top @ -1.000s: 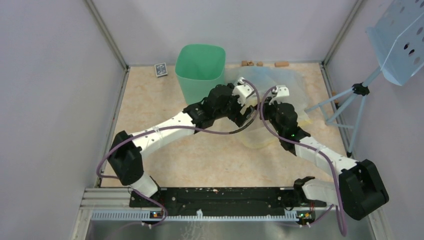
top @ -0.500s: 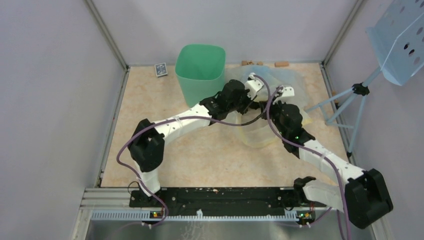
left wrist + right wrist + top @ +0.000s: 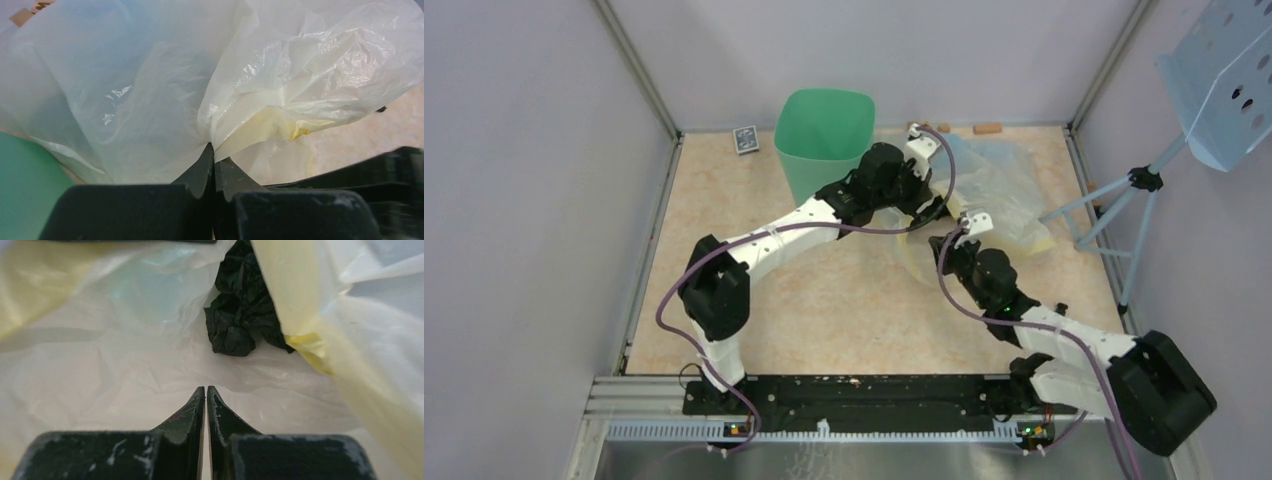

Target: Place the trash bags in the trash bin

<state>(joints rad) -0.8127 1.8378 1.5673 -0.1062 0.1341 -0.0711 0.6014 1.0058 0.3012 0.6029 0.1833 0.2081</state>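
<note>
Two sets of jaws, both closed, and only one has hold of anything. The left jaws are pinched tight on a gathered fold of the translucent bags, the clear and yellowish plastic fanning up from their tips. The right jaws are pressed together with nothing between them, moving well above the table, over pale plastic.

The black trash bag lies crumpled just ahead of the right jaws, tucked in a hollow among the translucent sheets and not gripped by either arm. The trash bin stands upright at the back of the counter, beside the left wrist.

My reading: the step in hand is clearing the covering plastic to reach the black bag (the pickup itself is not yet begun). Next, the right jaws would need to part, advance and close on the black wad.

Only the right wrist view shows the black bag clearly; from above I cannot separate it from the dark wrists. The left wrist view alone shows the pinch, plus a sliver of green bin.
</note>
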